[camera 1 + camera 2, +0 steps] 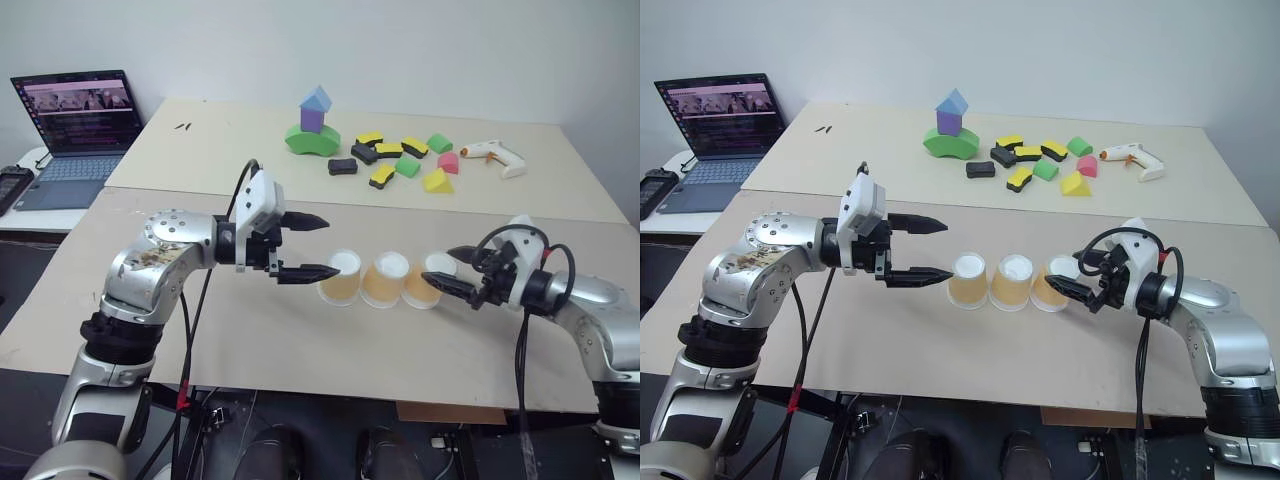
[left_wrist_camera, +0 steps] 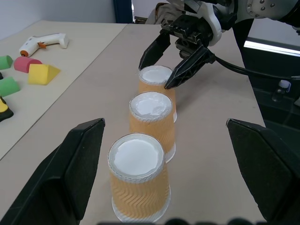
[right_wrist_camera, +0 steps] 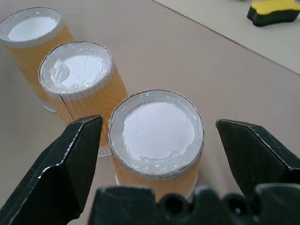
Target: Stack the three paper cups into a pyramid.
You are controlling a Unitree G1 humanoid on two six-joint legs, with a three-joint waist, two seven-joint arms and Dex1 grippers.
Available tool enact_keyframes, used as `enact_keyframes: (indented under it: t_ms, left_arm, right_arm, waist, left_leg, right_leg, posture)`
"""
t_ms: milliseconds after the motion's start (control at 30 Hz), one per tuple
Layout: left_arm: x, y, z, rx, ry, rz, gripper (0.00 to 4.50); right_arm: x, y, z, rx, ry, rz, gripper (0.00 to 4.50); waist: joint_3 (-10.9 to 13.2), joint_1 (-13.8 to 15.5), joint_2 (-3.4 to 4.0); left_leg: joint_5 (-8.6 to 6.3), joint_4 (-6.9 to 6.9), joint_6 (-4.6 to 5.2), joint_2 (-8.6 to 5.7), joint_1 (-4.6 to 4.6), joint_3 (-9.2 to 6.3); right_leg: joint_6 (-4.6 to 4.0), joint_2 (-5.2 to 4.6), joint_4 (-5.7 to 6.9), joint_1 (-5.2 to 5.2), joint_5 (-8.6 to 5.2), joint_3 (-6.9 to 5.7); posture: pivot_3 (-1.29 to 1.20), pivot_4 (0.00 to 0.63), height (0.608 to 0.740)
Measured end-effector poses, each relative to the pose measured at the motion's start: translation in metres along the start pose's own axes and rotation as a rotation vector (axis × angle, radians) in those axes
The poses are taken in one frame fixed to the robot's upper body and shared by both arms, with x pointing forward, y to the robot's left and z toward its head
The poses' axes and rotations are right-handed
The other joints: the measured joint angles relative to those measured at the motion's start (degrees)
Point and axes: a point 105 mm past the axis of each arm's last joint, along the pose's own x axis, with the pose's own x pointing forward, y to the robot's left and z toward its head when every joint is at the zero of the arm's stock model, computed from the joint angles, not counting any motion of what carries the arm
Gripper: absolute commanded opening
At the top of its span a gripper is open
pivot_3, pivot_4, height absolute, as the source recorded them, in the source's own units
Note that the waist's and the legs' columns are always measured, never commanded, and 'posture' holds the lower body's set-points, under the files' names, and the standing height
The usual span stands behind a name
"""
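Three paper cups stand upside down in a row on the near table, tan-orange with white bottoms up: the left cup [image 1: 340, 278], the middle cup [image 1: 385, 281] and the right cup [image 1: 426, 286]. My left gripper [image 1: 331, 246] hovers open just left of the row, its lower finger close to the left cup, holding nothing. My right gripper [image 1: 441, 268] is open, with its two fingers on either side of the right cup [image 3: 157, 136] near its top. I cannot tell if the fingers touch that cup. The left wrist view looks along the row, nearest cup [image 2: 137, 180] first.
On the far table stand a green-purple-blue block tower [image 1: 313, 125], several loose foam blocks [image 1: 400, 160] and a white glue gun [image 1: 493, 155]. A laptop [image 1: 78, 125] sits open at the far left. The near table's front edge [image 1: 300, 385] runs well below the cups.
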Motion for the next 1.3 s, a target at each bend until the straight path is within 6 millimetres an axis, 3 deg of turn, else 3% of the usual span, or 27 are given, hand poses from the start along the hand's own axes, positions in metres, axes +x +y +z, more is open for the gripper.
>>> enact_keyframes:
  t_ms: [333, 433, 533, 800, 867, 1067, 1200, 1300]
  left_arm:
    - [0.001, 0.0, -0.001, 0.001, 0.003, -0.001, 4.42]
    - [0.001, 0.0, -0.001, 0.001, 0.005, -0.002, 4.5]
    - [0.001, 0.0, -0.001, 0.0, 0.006, -0.001, 4.5]
    - [0.002, -0.001, -0.004, -0.003, 0.017, 0.001, 4.5]
    - [0.002, -0.001, -0.004, -0.002, 0.018, 0.002, 4.5]
    - [0.004, -0.002, -0.007, -0.004, 0.025, -0.008, 4.5]
    - [0.006, -0.003, -0.008, 0.001, 0.025, -0.015, 4.5]
    - [0.006, -0.003, -0.008, 0.003, 0.027, -0.018, 4.5]
  right_arm:
    - [0.004, 0.002, -0.005, 0.001, 0.023, 0.009, 4.5]
    - [0.005, 0.001, -0.003, -0.003, 0.016, 0.011, 3.79]
    - [0.005, 0.001, -0.002, -0.004, 0.013, 0.012, 2.75]
    - [0.006, 0.001, 0.005, -0.018, -0.001, 0.018, 2.69]
    - [0.006, 0.0, 0.013, -0.041, -0.006, 0.038, 2.69]
    - [-0.013, -0.013, 0.072, -0.243, -0.001, 0.086, 2.69]
    - [-0.002, -0.008, 0.077, -0.276, 0.056, 0.184, 2.69]
    - [0.008, 0.002, 0.098, -0.32, 0.054, 0.273, 2.69]
  waist:
    - [0.0, -0.09, 0.0]
    - [0.0, -0.11, 0.0]
    - [0.0, -0.08, 0.0]
    - [0.0, -0.11, 0.0]
    - [0.04, -0.15, 0.06]
    - [0.12, -0.16, 0.2]
    - [0.12, -0.38, 0.2]
    - [0.13, -0.72, 0.21]
  left_leg:
    - [0.0, 0.0, 0.0, 0.0, 0.0, 0.01]
    - [0.0, 0.0, 0.0, 0.01, 0.0, 0.01]
    - [0.0, 0.0, 0.0, 0.0, 0.0, 0.01]
    - [0.0, 0.0, 0.0, 0.0, 0.0, 0.01]
    - [0.0, 0.0, 0.0, -0.02, -0.01, 0.03]
    - [0.0, -0.01, 0.0, 0.0, 0.0, 0.0]
    - [0.0, 0.01, 0.0, -0.02, -0.01, 0.07]
    - [0.0, 0.01, 0.0, 0.01, -0.01, 0.06]
  right_leg:
    - [0.0, 0.0, 0.01, -0.01, 0.0, 0.01]
    - [0.0, 0.01, 0.01, -0.01, 0.0, 0.0]
    - [0.0, 0.0, 0.0, 0.0, 0.0, 0.0]
    - [0.0, 0.0, 0.01, -0.02, 0.0, 0.0]
    - [0.0, -0.01, 0.01, -0.03, 0.0, 0.02]
    - [-0.01, 0.01, -0.02, -0.02, 0.0, -0.01]
    - [-0.01, -0.02, 0.01, -0.06, 0.0, 0.02]
    - [-0.01, -0.01, 0.02, -0.07, 0.0, 0.02]
  posture:
    - [0.0, 0.15, 0.705]
    - [0.0, 0.15, 0.705]
    - [0.0, 0.15, 0.705]
    - [0.0, 0.15, 0.705]
    - [0.0, 0.15, 0.705]
    - [0.0, 0.15, 0.705]
    - [0.0, 0.15, 0.705]
    - [0.0, 0.15, 0.705]
